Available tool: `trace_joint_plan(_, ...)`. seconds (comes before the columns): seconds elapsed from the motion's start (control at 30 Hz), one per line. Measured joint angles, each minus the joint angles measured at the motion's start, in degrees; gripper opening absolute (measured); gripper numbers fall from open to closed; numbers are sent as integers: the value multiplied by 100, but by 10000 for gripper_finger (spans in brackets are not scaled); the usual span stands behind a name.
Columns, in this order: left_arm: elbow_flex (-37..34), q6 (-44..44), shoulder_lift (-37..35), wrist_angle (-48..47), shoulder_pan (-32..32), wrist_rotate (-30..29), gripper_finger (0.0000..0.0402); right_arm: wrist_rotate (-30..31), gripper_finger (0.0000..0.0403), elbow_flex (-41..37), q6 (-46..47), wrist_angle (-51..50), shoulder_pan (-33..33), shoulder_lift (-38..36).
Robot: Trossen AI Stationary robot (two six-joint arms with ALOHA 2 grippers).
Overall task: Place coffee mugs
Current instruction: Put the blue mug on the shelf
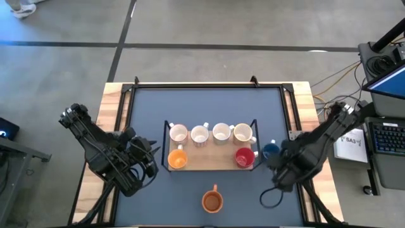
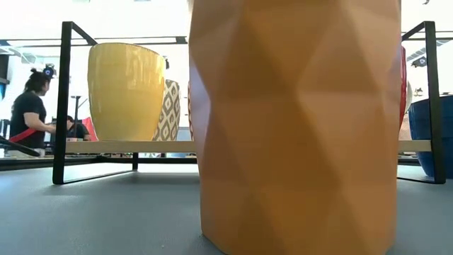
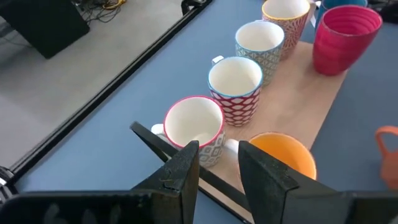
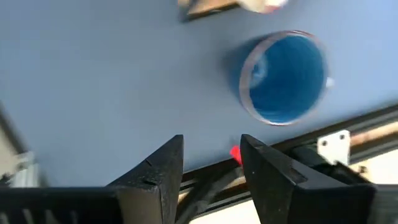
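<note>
A black wire rack (image 1: 167, 140) with a wooden tray (image 1: 209, 161) holds four white patterned mugs (image 1: 200, 134) in its far row, plus an orange mug (image 1: 177, 159) and a red mug (image 1: 244, 157) in its near row. A blue mug (image 1: 271, 151) stands on the mat just right of the rack. A second orange mug (image 1: 212, 201) stands near the table's near edge and fills the low view (image 2: 297, 127). My left gripper (image 1: 150, 163) hovers left of the rack, open and empty (image 3: 217, 152). My right gripper (image 1: 276, 166) hovers open just near of the blue mug (image 4: 285, 78).
The blue mat (image 1: 145, 114) has free room at the far side and in both near corners. A black frame (image 1: 209, 84) borders the mat, with wooden table strips outside it. Cables and a laptop sit off the right edge. A person (image 2: 28, 106) is in the room behind.
</note>
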Motion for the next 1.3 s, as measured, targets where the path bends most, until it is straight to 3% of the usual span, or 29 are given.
trace_joint_plan(0.2,0,-257,0,56,0,0,95,236,142,-1296,-420,896,-59,-986)
trace_joint_plan(0.4,0,-368,0,63,7,0,95,244,151,-2176,-933,1207,-284,-1271)
trace_joint_plan(0.9,0,-310,2,62,20,-2,95,-3,148,-2902,-2300,1869,-934,-1143)
trace_joint_plan(1.07,0,-302,2,50,20,-2,95,-225,115,-2996,-2424,1945,-1045,-1113)
trace_joint_plan(1.3,2,-298,2,42,20,-2,95,-687,17,-2996,-2386,2020,-1046,-1120)
